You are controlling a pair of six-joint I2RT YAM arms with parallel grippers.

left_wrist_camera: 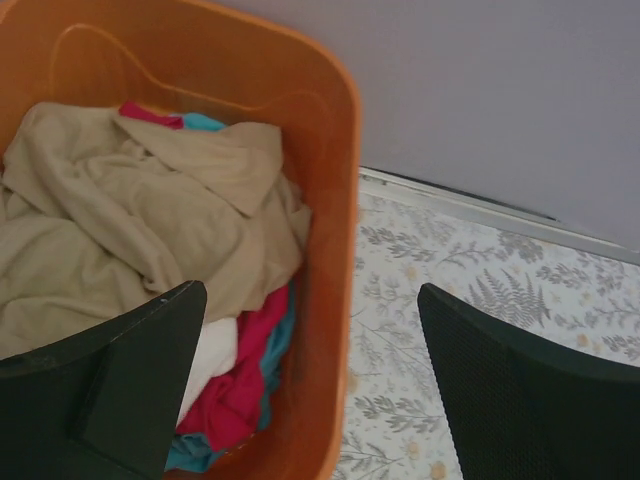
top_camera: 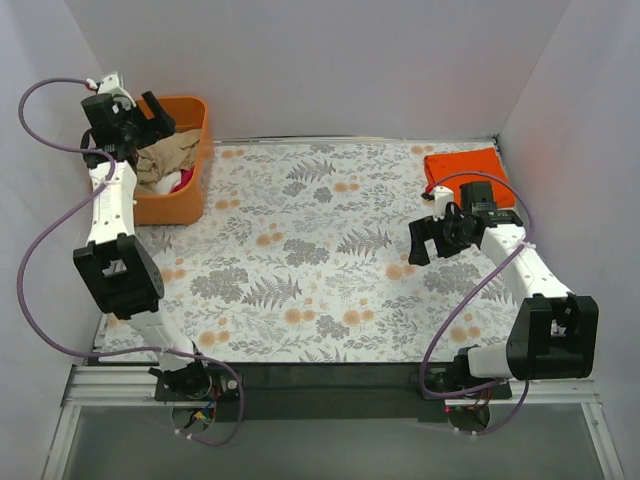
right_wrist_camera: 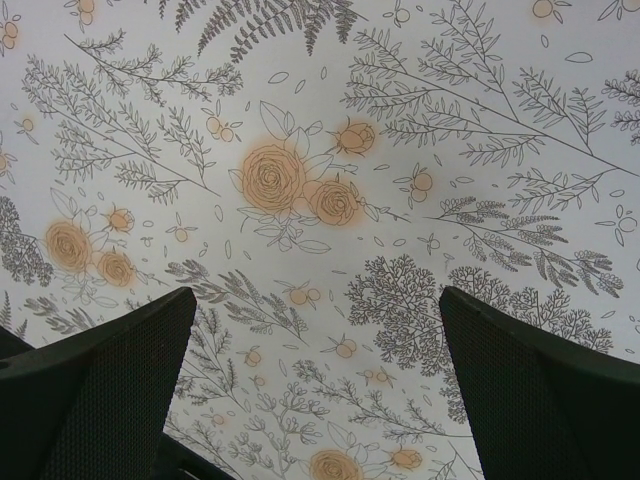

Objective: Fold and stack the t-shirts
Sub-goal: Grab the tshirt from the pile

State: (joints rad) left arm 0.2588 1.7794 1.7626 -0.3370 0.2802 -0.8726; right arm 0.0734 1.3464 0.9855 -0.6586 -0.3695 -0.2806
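A tan-beige t-shirt (left_wrist_camera: 150,220) lies crumpled on top in the orange basket (left_wrist_camera: 330,200), over white (left_wrist_camera: 215,350), magenta (left_wrist_camera: 235,380) and teal (left_wrist_camera: 275,345) shirts. The tan shirt (top_camera: 170,155) also shows in the top view. My left gripper (left_wrist_camera: 310,390) is open and empty, hovering above the basket. A bright orange t-shirt (top_camera: 462,168) lies folded at the far right of the table. My right gripper (top_camera: 428,240) is open and empty above the floral cloth (right_wrist_camera: 320,200), left of and nearer than the folded shirt.
The orange basket (top_camera: 190,160) stands at the table's far left corner. A floral tablecloth (top_camera: 320,250) covers the table. White walls close in the left, back and right sides. A purple cable (top_camera: 40,250) loops beside the left arm.
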